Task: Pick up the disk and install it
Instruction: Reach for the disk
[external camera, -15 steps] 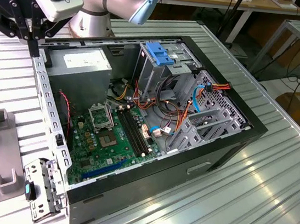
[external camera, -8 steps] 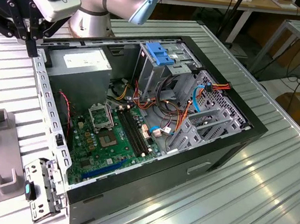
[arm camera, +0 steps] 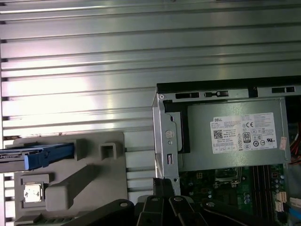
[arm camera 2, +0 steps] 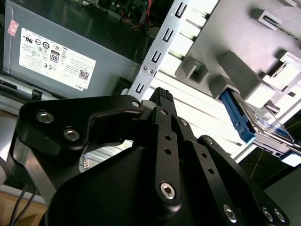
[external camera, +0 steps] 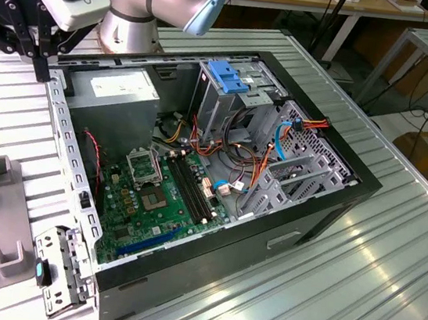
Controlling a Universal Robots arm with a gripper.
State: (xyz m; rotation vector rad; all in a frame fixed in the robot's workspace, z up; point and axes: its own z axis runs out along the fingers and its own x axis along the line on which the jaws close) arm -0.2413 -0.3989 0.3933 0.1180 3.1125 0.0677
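Observation:
The disk [arm camera: 42, 156] is a flat drive with a bright blue rail, resting on edge in a grey holder [arm camera: 89, 174] on the slatted table; the second wrist view shows the disk [arm camera 2: 237, 117] in that same holder. My gripper [external camera: 43, 66] hangs at the exterior view's upper left, above the open computer case's wall [external camera: 63, 136] and beside the power supply. The gripper [arm camera 2: 162, 94] has its black fingers pressed together with nothing between them. In the first wrist view my gripper [arm camera: 163, 182] is over the case's metal edge, well apart from the disk.
The open case holds a power supply [external camera: 121, 88], a green motherboard [external camera: 162, 193], a light-blue latch plate on a silver cage [external camera: 228, 79] and loose cables [external camera: 280, 137]. A grey fixture [external camera: 7, 172] and a metal bracket [external camera: 66, 267] lie beside the case on the exterior view's left.

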